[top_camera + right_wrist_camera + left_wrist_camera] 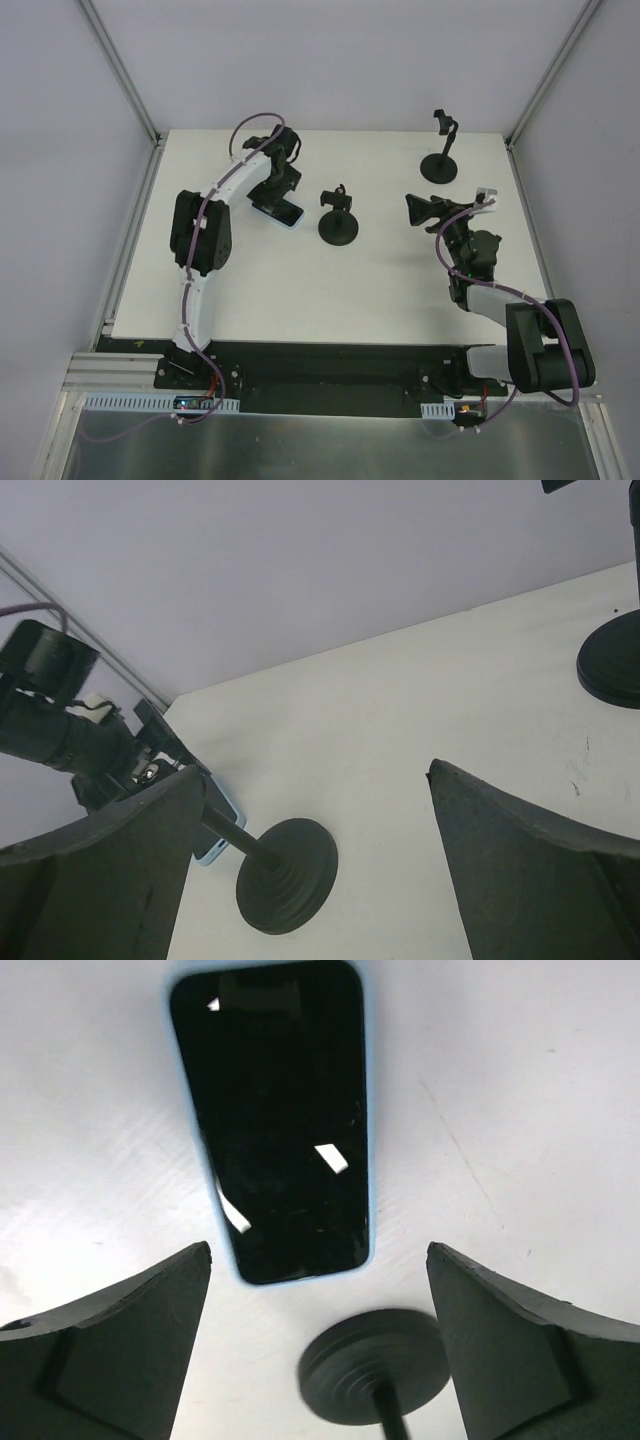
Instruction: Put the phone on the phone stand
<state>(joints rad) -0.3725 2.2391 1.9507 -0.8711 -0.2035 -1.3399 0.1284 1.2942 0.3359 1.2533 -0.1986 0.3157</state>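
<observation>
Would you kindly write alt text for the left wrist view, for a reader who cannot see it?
A phone with a dark screen and light blue case lies flat on the white table, just ahead of the open left pincer. Its dark fingers frame the round black base of a phone stand at the bottom edge.

No legible txt, labels, brands or nos. anywhere; phone screen dark, blank.

White table, phone lying flat left of centre, left gripper over its far part, stand just right of the phone, second stand far right, right gripper apart from both stands.
</observation>
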